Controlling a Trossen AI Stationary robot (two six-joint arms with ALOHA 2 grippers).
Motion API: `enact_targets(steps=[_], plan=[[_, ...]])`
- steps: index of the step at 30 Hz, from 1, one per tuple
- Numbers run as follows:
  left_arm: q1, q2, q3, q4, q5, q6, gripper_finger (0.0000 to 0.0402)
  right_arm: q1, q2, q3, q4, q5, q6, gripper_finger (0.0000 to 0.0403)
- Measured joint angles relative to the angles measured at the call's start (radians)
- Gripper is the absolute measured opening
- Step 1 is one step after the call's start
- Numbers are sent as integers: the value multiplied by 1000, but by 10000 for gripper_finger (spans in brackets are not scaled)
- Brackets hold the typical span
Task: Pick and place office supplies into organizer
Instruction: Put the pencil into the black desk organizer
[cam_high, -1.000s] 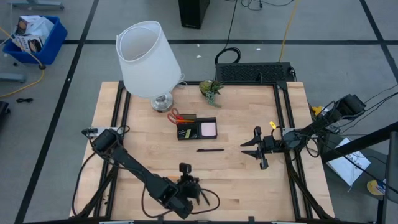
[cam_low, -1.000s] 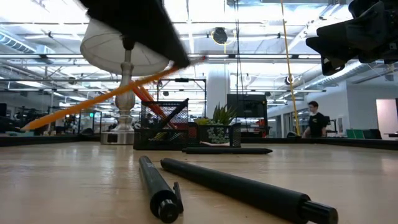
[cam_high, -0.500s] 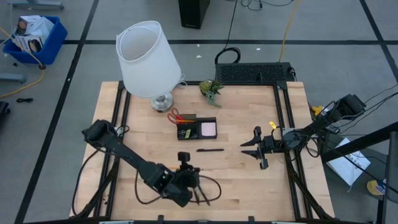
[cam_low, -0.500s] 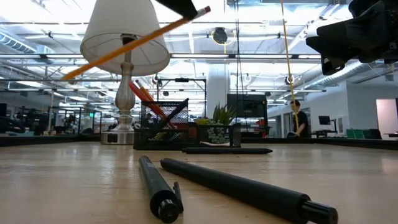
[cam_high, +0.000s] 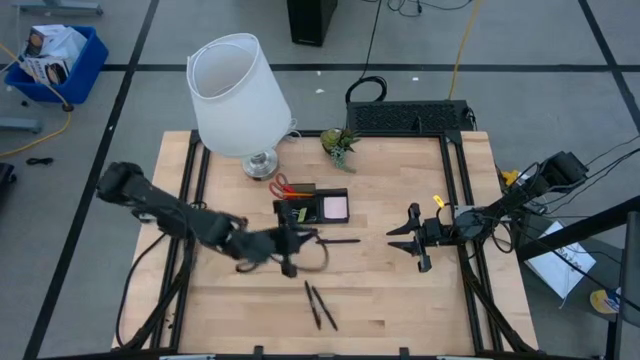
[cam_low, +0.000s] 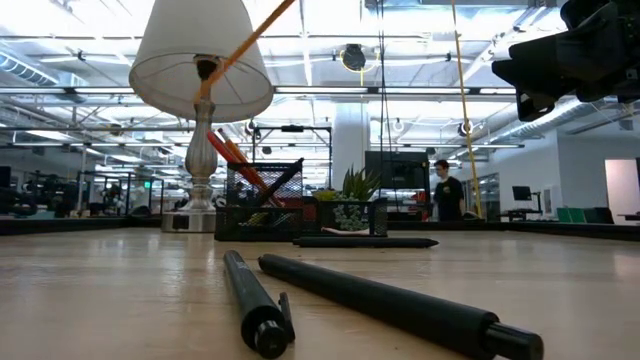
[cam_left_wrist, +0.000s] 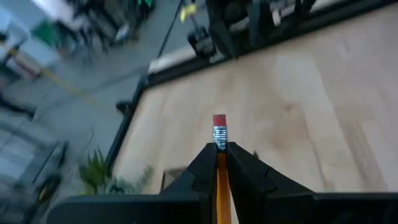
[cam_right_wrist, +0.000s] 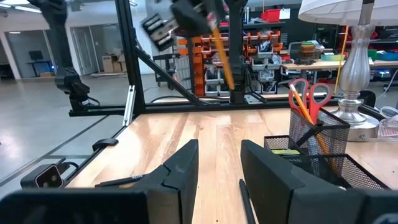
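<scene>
High view: the left hand (cam_high: 290, 245) is over the middle of the pale wooden surface (cam_high: 380, 290), just before the low black mesh organizer (cam_high: 318, 207). Two black pens (cam_high: 318, 305) lie near the front edge. The right hand (cam_high: 413, 238) waits near the right side.

Low view: a slim orange pencil (cam_low: 245, 45) hangs tilted high in the air.

Left wrist view: the fingers (cam_left_wrist: 202, 168) are clamped on that pencil.

Right wrist view: the right fingers (cam_right_wrist: 180, 165) stand apart, with nothing between them.

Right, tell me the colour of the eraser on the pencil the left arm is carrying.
Red, above a silver band on the orange pencil; the eraser shows best in the left wrist view.
</scene>
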Motion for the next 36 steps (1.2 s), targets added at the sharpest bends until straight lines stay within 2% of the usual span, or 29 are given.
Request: enact_targets(steps=[4,7,14,20,29,32,36], plan=[[94,-114,-208,336,125,179,35,0,0,0,0,0,0,116],[173,-161,-330,551,240,250,35,0,0,0,0,0,0,116],[322,-210,-475,781,394,301,35,0,0,0,0,0,0,116],[436,-209,-532,874,533,327,35,0,0,0,-1,0,0,116],[569,-189,-573,912,707,252,35,0,0,0,-1,0,0,116],[605,-191,-586,943,798,214,35,0,0,0,-1,0,0,116],[627,-190,-611,940,820,205,35,0,0,0,0,0,0,116]])
